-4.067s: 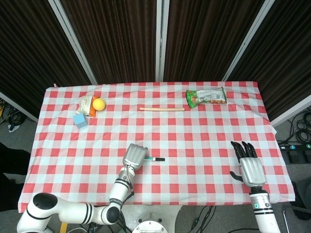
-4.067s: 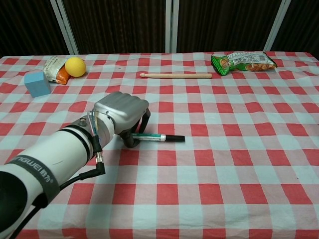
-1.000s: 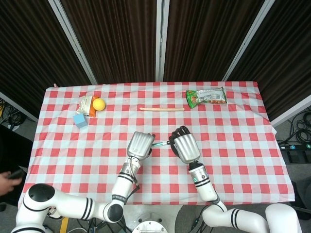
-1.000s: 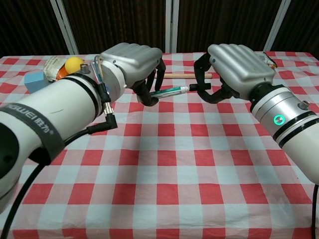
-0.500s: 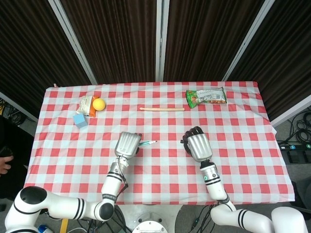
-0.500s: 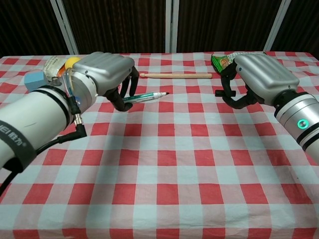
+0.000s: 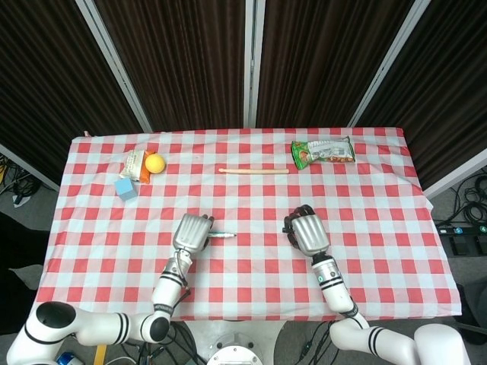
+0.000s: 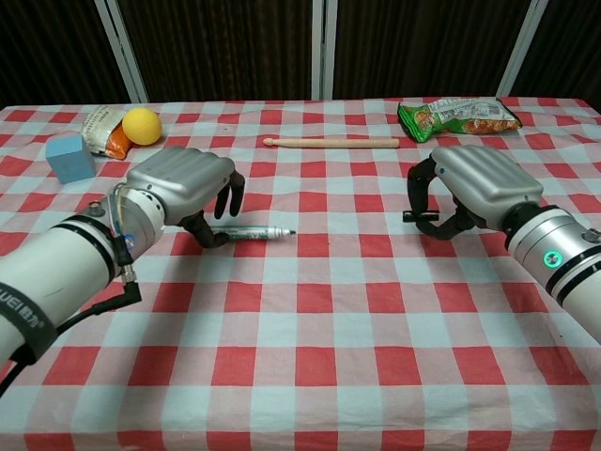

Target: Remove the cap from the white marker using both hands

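Observation:
The white marker (image 8: 249, 230) (image 7: 221, 236) lies level on the checked cloth, its bare dark tip pointing right with no cap on it. My left hand (image 8: 183, 188) (image 7: 192, 232) grips its rear end, fingers curled around the barrel. Well off to the right my right hand (image 8: 474, 183) (image 7: 308, 230) hangs low over the cloth with its fingers curled in. A small dark piece, the black cap (image 8: 411, 217), shows at its fingertips and is mostly in view.
At the back of the table (image 8: 310, 357) lie a wooden stick (image 8: 331, 142), a green snack bag (image 8: 458, 116), a yellow ball (image 8: 142, 125) by a small packet (image 8: 101, 124), and a blue cube (image 8: 70, 157).
The cap came off the marker between one second and half a second ago. Since then both hands have sunk towards the cloth, the left one bringing the uncapped marker down and level.

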Robot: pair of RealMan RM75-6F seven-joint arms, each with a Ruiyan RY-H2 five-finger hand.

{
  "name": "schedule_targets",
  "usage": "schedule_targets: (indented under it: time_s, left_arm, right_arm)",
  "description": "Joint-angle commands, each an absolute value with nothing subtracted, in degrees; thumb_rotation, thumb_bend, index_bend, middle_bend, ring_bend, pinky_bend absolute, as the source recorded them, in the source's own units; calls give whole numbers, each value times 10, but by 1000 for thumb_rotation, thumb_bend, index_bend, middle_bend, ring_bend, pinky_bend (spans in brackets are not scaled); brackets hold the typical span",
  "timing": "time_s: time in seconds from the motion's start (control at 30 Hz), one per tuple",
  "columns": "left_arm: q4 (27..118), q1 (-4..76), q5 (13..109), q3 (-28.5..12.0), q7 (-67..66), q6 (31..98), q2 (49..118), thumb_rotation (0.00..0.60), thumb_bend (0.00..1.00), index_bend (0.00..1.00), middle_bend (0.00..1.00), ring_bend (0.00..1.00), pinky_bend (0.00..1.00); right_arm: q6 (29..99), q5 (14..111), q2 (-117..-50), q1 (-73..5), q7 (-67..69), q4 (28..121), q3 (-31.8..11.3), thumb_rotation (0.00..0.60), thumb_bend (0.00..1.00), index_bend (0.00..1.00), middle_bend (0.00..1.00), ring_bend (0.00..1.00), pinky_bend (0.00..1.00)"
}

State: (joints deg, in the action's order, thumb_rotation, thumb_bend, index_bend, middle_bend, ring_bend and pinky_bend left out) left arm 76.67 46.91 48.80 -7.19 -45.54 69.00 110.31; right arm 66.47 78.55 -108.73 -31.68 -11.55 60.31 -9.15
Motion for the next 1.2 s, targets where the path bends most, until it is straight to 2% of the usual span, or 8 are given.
schedule_targets:
  time_s: [0.03, 0.27, 0.53, 0.63, 0.7, 0.8, 1.0, 1.2]
  left_arm:
    - [768, 461, 504, -76, -442, 695, 1100, 600, 233, 412, 441, 840, 823]
    - [799, 443, 545, -89, -421, 727, 1080, 600, 221, 402, 438, 837, 823]
    - [798, 385, 707, -55, -346, 862, 1022, 600, 208, 491, 470, 731, 766]
    - [771, 346, 746, -31, -326, 913, 1003, 600, 208, 481, 442, 563, 646]
    - [786, 312, 736, -12, -341, 924, 981, 600, 203, 388, 340, 361, 470]
    - [854, 257, 710, 18, -347, 937, 947, 600, 195, 271, 222, 196, 284]
    - [859, 156, 759, 89, -307, 1011, 943, 600, 188, 257, 214, 182, 237]
    - [828, 92, 804, 112, -292, 1059, 959, 600, 188, 257, 214, 182, 235]
  right_arm:
    - [649, 781, -1070, -318, -100, 624, -90, 600, 38, 341, 330, 97, 96]
    - [665, 783, -1039, -306, -104, 664, -90, 600, 26, 260, 245, 31, 62]
    - [777, 829, -955, -234, -82, 738, -55, 600, 26, 227, 225, 13, 51]
    - [791, 835, -901, -198, -12, 774, -28, 600, 39, 173, 161, 0, 5]
    - [815, 845, -873, -169, 25, 780, -8, 600, 60, 149, 132, 0, 0]
    - [855, 861, -855, -127, 47, 775, 21, 600, 66, 134, 120, 0, 0]
    - [912, 889, -863, -66, 5, 757, 58, 600, 65, 100, 96, 0, 0]
    - [917, 904, -884, -52, 6, 740, 58, 600, 63, 97, 92, 0, 0]
